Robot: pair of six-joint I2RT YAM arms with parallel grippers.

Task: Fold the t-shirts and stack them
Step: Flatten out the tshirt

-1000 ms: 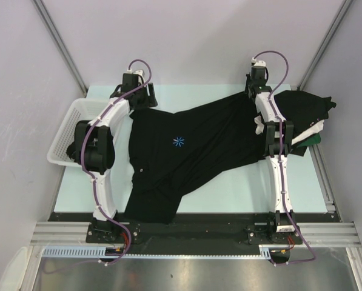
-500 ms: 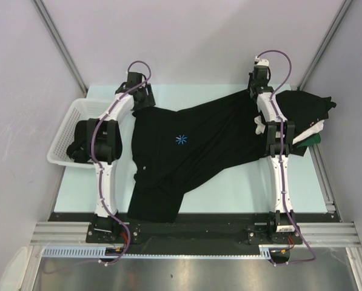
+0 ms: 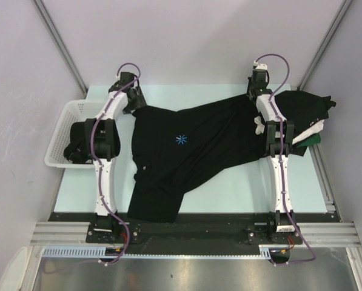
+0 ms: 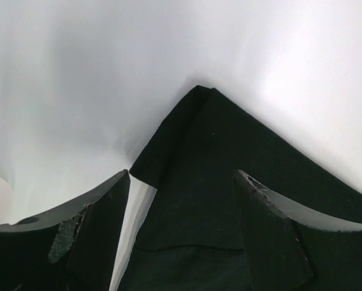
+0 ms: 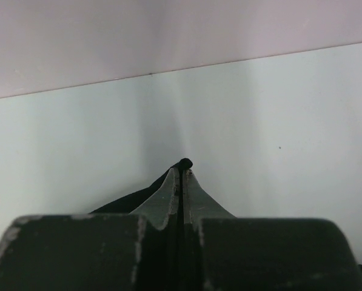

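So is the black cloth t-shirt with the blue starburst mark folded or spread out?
Spread out: the black t-shirt lies flat and askew across the pale table, starburst facing up, a sleeve at the near edge.

From above, the pile (image 3: 305,109) at the right is being partly covered by the right arm (image 3: 276,145). The basket (image 3: 59,127) is being screened by the left arm (image 3: 100,142); whether the dark mass inside is cloth or arm is not being shown. At the left wrist, the shirt (image 4: 229,182) is being cut off by the lower and right edges, and the table (image 4: 77,91) is being washed out by glare. At the right wrist, all but a nub of it is being hidden behind the fingers (image 5: 162,203).
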